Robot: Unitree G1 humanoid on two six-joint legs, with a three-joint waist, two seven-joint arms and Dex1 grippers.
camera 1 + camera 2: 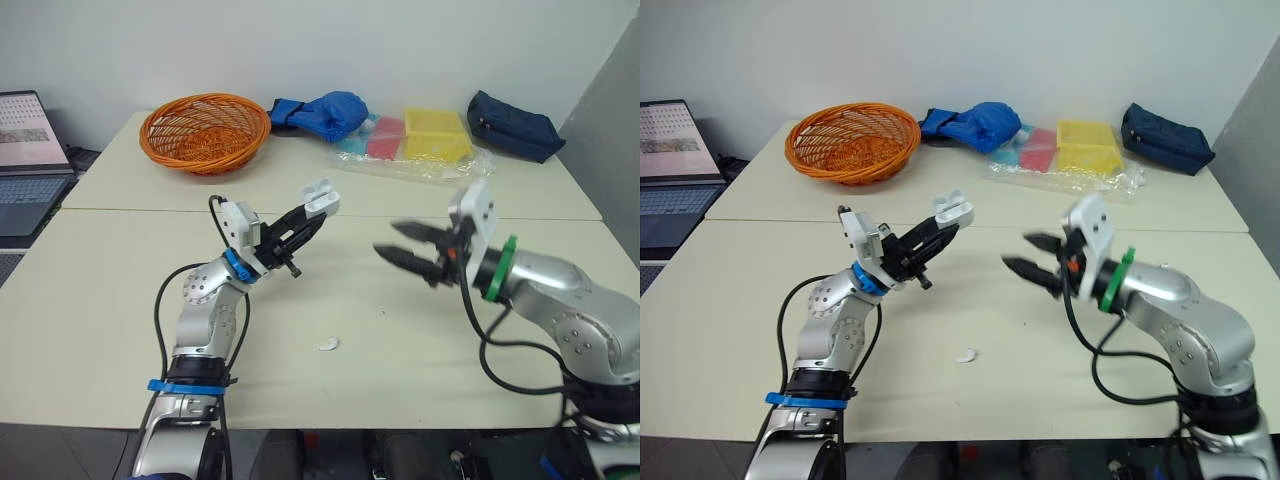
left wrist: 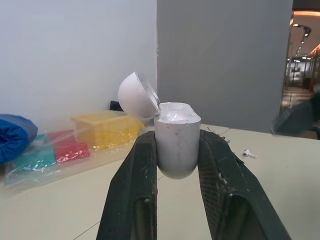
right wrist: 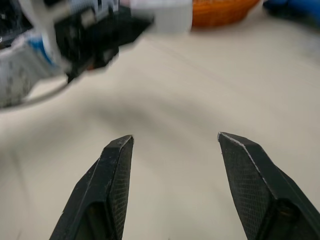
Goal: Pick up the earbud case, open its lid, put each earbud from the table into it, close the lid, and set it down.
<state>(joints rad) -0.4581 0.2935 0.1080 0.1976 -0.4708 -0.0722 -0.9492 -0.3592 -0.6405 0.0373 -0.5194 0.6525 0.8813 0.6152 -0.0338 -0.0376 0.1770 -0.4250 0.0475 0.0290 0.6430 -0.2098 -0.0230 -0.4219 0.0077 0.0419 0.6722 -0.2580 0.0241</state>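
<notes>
Left eye view: the earbud case (image 1: pixel 321 197) is gripped by the left gripper (image 1: pixel 312 218) and held raised above the table (image 1: pixel 120 290), tilted up and away from the robot. In the left wrist view the case body is seen clamped between the two black fingers (image 2: pixel 132 190), with the lid (image 2: pixel 135 95) swung open on its hinge. The right gripper (image 1: pixel 387 239) is held at about four o'clock from the case, its fingers spread apart with nothing between them and its tips pointed toward the case. One earbud (image 1: pixel 329 344) is left lying on the table at six o'clock from the case. A second earbud (image 2: pixel 248 153) is seen on the table to the right of the case in the left wrist view. An orange basket (image 1: pixel 205 130) is placed at ten o'clock and a dark pouch (image 1: pixel 515 125) at two o'clock.
</notes>
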